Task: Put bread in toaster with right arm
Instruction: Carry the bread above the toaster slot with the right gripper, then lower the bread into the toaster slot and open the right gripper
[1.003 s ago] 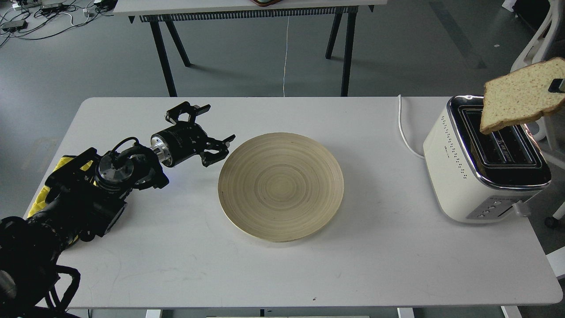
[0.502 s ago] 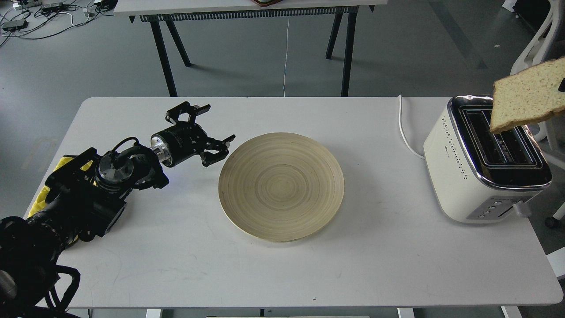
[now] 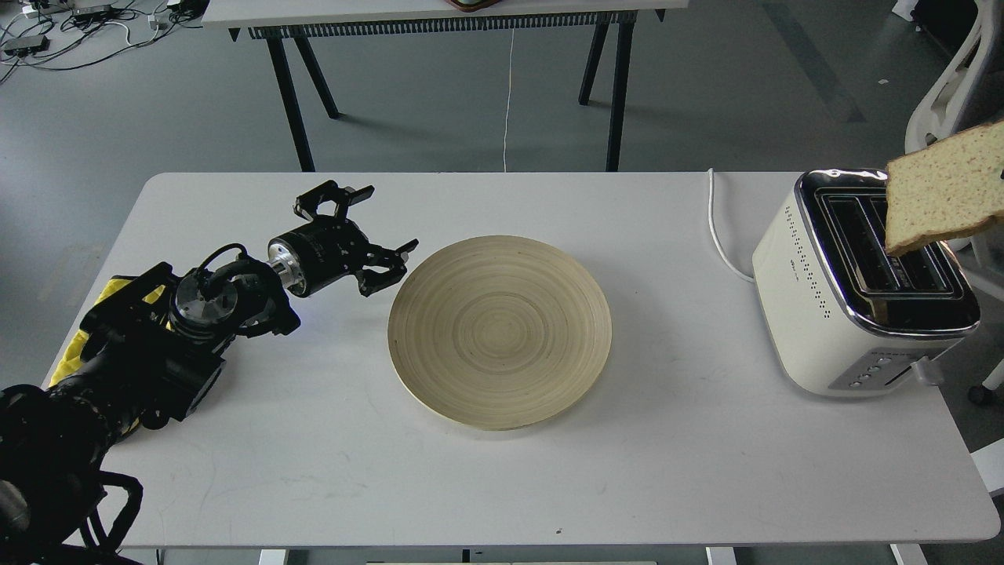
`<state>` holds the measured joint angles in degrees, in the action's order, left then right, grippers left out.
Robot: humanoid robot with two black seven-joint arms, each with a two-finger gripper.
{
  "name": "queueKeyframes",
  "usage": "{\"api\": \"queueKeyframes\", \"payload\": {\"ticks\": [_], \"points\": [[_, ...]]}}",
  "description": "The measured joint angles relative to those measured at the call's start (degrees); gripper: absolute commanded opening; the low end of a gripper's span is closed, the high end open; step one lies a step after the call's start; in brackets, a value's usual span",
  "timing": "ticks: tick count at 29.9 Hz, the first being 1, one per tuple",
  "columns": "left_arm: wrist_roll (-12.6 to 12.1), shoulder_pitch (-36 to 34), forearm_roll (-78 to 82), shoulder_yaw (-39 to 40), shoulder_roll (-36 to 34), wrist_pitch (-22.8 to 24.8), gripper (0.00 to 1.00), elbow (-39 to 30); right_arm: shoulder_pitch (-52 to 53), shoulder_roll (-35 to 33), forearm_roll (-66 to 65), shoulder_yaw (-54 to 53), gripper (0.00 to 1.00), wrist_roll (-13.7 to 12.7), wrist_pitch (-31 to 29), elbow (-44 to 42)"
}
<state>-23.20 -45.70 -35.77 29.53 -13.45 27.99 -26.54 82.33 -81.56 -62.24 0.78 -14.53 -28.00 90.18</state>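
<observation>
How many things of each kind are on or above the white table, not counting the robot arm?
Bread slice: 1
Toaster: 1
Round wooden plate: 1
Yellow cloth: 1
Total: 4

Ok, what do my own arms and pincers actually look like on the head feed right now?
Only the left arm shows: black, chunky segments, round silver joint faces, a thin black cable looped near the wrist. Its pincer is black, with a silver ring at the base of a cylindrical body and skeletal linkage fingers. The right arm and its pincer are out of frame.
</observation>
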Motion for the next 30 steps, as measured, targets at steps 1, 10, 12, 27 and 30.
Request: {"api": "queueKeyframes", "payload": {"ticks": [1,10,12,27,30], "points": [[0.0,0.0,0.0,0.0,0.0,0.0,1.0,0.0,-0.07,0.35,-0.34,0.05,0.0,0.0,0.0,0.02],[0.0,0.0,0.0,0.0,0.0,0.0,1.0,0.0,-0.7,1.95,-0.82,0.34,0.0,-0.06,0.02,1.54],[0.0,0.0,0.0,0.0,0.0,0.0,1.0,0.0,-0.7,2.36,-0.82,0.32,0.0,-0.06,0.02,1.71],[0.0,0.0,0.0,0.0,0.02,0.02,1.0,0.0,-0.07,2.38,-0.56,-0.43,0.0,-0.06,0.01,3.64],[0.0,0.0,0.0,0.0,0.02,0.02,1.0,0.0,0.0,2.24,-0.45,-0.54,0.0,-0.02,0.01,4.02]]}}
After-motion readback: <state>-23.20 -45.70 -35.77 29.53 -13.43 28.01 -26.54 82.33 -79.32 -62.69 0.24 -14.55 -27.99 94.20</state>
